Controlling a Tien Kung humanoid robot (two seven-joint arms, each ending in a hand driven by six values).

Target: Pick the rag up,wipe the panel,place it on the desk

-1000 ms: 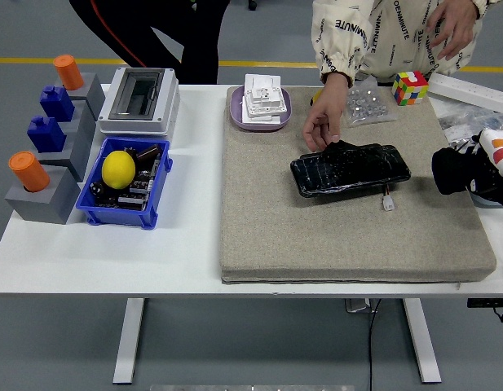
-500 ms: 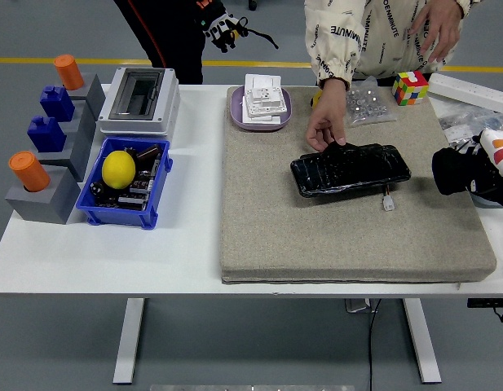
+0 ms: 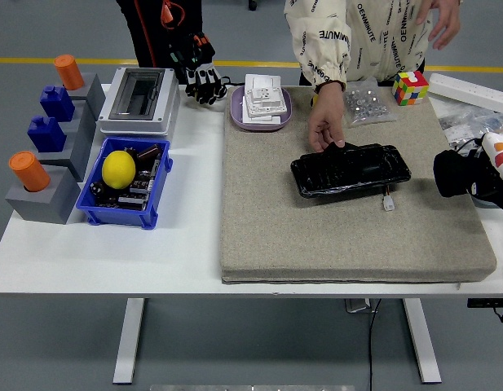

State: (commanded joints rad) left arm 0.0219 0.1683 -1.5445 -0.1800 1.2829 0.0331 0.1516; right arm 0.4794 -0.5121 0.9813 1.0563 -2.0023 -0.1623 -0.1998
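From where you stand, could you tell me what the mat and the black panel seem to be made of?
The mat looks like coarse woven fabric or felt: beige, matte, speckled weave, soft thick edge. The panel looks like glossy black plastic or glass, perhaps under clear wrap: sharp white reflections and crinkled highlights. I cannot tell which.

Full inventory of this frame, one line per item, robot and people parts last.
table: 1, white, spans the view
mat: 1, beige, on table's right half
panel: 1, glossy black, mat centre
connector: 1, white, by panel's near right corner
plate: 1, purple, mat's far left corner, holds white switch parts
Rubik's cube: 1, multicoloured, mat's far right
clear bag: 1, left of cube
enclosure box: 1, grey-white, far left of mat
blue bin: 1, holds a yellow lemon
grey blocks: stepped, left edge, carrying 2 orange and 2 blue pegs
right hand: robot's, black, right edge
person's hand: bare, on panel's far edge
gloved hand: second person's, black, far side
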